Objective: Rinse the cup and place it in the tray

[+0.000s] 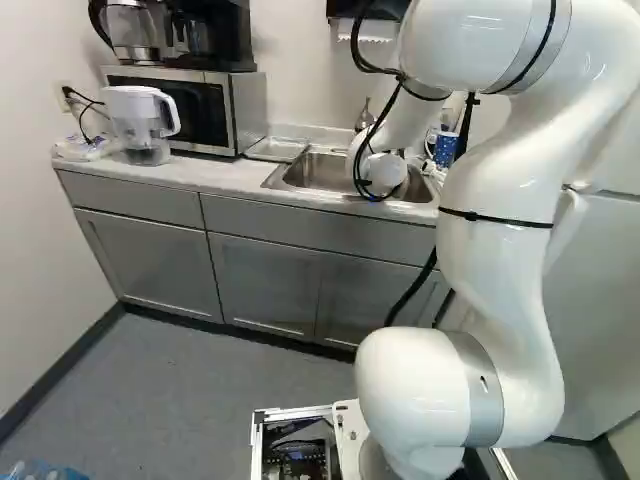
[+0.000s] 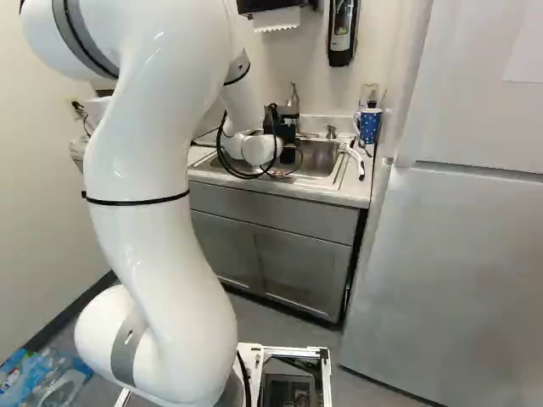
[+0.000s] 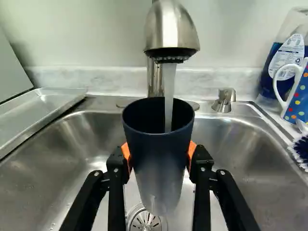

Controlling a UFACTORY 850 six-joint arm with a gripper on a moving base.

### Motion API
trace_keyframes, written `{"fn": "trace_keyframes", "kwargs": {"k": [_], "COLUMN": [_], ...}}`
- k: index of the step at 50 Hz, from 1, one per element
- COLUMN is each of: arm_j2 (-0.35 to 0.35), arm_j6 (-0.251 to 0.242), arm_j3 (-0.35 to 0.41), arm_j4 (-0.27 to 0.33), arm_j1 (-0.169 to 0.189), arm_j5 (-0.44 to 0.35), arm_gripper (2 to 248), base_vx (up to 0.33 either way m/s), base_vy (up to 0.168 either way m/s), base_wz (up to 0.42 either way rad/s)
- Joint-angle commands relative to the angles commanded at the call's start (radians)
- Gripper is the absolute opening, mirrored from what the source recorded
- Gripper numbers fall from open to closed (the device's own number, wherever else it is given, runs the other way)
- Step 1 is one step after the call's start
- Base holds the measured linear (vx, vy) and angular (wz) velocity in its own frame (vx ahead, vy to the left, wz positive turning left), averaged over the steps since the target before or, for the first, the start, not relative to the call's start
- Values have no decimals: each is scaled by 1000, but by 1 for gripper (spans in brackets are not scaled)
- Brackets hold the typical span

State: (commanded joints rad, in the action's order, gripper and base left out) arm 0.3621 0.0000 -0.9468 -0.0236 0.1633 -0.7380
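My end effector is a little above and left of the centre in the right base view, over the sink. In the wrist view I see that my end effector is closed on the cup, with one orange pad pressing from each side. The cup is nearly upright, mouth up, and its lower end is above the drain.

The faucet hangs just over the cup's far rim, and its water stream goes inside the mouth; so the room directly above is narrow there. To both sides, the basin walls stand well apart from my fingers, while the far wall is nearer to the cup.

The metal tray lies on the bench, in the upper middle of the left base view, between the microwave and the sink. Its raised edge is close beside the sink's rim. The cup is outside this tray. At the sink's opposite side, the dotted mug and the brush are near the rim, in the upper right of the right base view.
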Motion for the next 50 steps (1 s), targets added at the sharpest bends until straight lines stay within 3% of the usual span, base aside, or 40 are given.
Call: {"fn": "trace_keyframes", "kwargs": {"k": [50], "arm_j2": [0], "arm_j6": [0], "arm_j3": [0], "arm_j4": [0], "arm_j1": [0], "arm_j5": [0], "arm_gripper": [125], "base_vx": [0], "base_vy": [0], "base_wz": [0]}}
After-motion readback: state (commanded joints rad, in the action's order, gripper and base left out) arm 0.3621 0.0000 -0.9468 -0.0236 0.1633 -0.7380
